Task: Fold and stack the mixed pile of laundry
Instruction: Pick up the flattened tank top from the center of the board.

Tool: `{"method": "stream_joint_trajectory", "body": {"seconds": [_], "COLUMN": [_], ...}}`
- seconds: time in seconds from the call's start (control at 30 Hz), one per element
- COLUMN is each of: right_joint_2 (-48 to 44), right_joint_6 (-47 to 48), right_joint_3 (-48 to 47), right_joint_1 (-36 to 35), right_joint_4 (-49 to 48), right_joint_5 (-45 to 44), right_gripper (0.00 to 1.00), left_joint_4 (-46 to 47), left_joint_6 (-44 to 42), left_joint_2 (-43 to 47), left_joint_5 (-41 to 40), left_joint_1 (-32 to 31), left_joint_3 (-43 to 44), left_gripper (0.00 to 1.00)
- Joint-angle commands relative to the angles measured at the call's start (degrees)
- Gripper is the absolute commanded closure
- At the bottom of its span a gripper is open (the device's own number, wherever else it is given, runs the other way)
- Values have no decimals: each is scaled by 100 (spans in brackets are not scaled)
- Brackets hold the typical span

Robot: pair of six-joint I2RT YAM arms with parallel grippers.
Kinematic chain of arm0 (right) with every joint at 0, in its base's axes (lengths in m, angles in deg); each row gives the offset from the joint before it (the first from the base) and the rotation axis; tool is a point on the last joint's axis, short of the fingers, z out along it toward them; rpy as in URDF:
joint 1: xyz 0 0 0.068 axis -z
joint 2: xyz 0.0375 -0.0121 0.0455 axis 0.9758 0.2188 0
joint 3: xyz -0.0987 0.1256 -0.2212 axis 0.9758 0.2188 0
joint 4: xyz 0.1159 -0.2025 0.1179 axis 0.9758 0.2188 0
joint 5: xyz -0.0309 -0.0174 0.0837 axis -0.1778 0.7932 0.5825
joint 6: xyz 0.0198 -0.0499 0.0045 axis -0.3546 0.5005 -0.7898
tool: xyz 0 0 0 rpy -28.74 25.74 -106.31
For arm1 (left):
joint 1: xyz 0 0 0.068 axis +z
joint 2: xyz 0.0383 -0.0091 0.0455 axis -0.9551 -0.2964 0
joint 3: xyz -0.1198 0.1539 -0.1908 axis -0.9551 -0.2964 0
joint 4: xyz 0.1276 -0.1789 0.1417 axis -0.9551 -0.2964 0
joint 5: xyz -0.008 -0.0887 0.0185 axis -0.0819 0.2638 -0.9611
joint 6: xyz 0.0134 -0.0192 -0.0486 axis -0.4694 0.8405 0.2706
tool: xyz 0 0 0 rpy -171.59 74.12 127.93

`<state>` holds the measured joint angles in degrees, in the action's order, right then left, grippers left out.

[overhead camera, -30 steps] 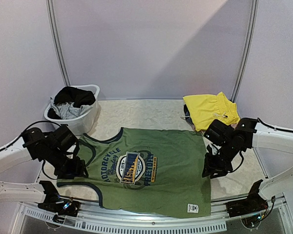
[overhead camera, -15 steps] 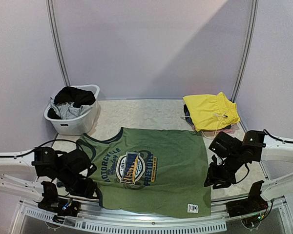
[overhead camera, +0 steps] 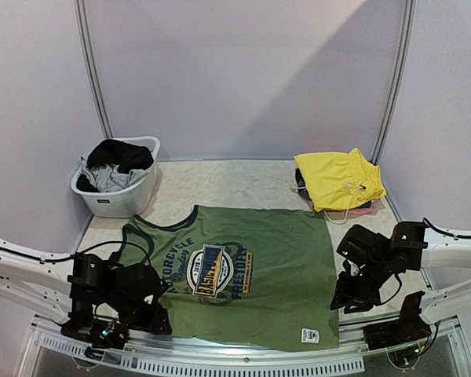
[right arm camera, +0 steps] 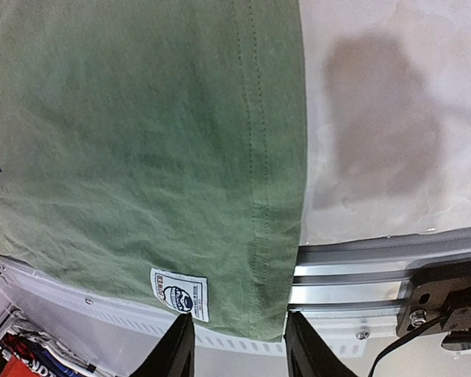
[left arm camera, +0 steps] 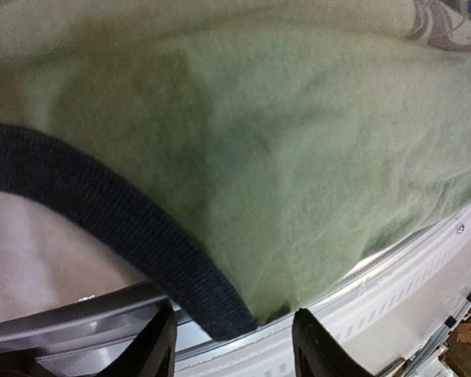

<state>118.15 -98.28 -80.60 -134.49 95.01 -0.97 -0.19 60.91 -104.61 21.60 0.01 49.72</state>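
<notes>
My left hand is standing apart around the navy-trimmed lower-left corner of the limp, light olive-green cotton shirt, lying flat mid-frame on the tabletop. My right hand, also apart, is straddling its lower-right hem. I'm judging those corners best for pinching.

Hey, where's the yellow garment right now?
In the top view, the yellow garment lies at the table's far right, just beyond the green shirt's far right corner, across from the white tub.
</notes>
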Motion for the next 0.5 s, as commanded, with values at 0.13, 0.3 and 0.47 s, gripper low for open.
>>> {"method": "stream_joint_trajectory", "body": {"seconds": [0.13,0.3,0.47], "right_joint_2": [-122,-212,-166], "right_joint_6": [-40,-15,-466], "right_joint_3": [116,351,776], "right_joint_1": [-57,-154,-827], "right_joint_4": [-81,-318,-1379], "right_joint_5": [46,303,596], "right_gripper": [61,61,54], "left_joint_4": [295,163,143], "left_joint_6": [88,-29,-68], "left_joint_2": [-492,-511,-580], "left_joint_5": [-280,-381,-358], "left_joint_1": [-125,-128,-125], "left_joint_3": [20,204,217], "left_gripper": [70,98,100]}}
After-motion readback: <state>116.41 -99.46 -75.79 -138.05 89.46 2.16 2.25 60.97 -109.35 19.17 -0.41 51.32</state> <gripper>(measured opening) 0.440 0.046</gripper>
